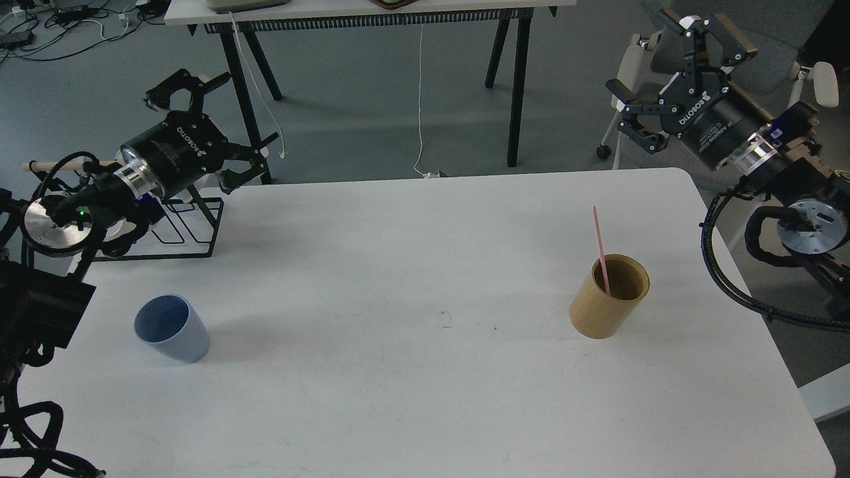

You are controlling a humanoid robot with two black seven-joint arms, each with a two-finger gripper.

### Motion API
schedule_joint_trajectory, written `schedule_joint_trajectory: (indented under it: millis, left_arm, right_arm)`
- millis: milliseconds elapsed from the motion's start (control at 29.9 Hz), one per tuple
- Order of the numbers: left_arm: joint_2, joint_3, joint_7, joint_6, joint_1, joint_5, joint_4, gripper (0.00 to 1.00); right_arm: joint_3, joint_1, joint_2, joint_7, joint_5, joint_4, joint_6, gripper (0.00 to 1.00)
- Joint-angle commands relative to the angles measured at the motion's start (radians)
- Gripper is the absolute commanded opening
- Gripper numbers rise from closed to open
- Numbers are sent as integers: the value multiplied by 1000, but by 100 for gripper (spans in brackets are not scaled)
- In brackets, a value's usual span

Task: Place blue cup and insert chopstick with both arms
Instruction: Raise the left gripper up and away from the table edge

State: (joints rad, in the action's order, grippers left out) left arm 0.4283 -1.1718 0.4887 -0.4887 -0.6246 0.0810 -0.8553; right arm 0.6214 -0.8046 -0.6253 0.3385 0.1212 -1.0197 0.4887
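Note:
The blue cup [171, 328] stands upright near the left edge of the white table [412, 252], with nothing in it. A pink chopstick [599, 242] leans inside a tan bamboo cylinder [609, 295] on the right side of the table. My left gripper [222, 119] hovers above the table's back-left corner, well behind the cup, open and holding nothing. My right gripper [647, 66] hangs off the table's back-right corner, above and behind the bamboo cylinder, also open and holding nothing.
A black wire rack [192, 232] sits at the table's back-left corner under my left wrist. A pale wooden dowel [60, 164] pokes out behind that arm. Beyond the table stand a black-legged desk [511, 86] and a white chair [631, 66].

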Motion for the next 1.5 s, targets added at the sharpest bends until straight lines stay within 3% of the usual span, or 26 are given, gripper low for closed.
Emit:
schedule_joint_trajectory:
  millis: [0, 234, 501, 668, 768, 969, 1169, 1470]
  left_arm:
    - [1, -8, 0, 0, 6, 0, -1, 100]
    - [-5, 9, 0, 0, -56, 5, -11, 100]
    - [17, -106, 0, 0, -66, 23, -171, 100]
    - [62, -65, 0, 0, -43, -3, -192, 100]
    - [159, -2, 0, 0, -21, -165, -224, 100]
    - [288, -23, 0, 0, 40, -579, -340, 100]
    - [259, -225, 0, 0, 43, -669, -332, 99]
    - [202, -227, 0, 0, 33, -635, -309, 100]
  right_arm:
    - [0, -1, 2, -1, 0, 1, 0, 99]
    - [4, -1, -7, 0, 0, 1, 0, 99]
    - [6, -1, -7, 1, 0, 0, 0, 99]
    - [6, 2, -14, 1, 0, -2, 0, 99]
    - [11, 2, -17, 1, 0, -2, 0, 99]
    - [20, 2, -16, -1, 0, -4, 0, 99]
    - [20, 8, -16, 1, 0, -4, 0, 99]
    - [21, 8, -11, 0, 0, -4, 0, 99]
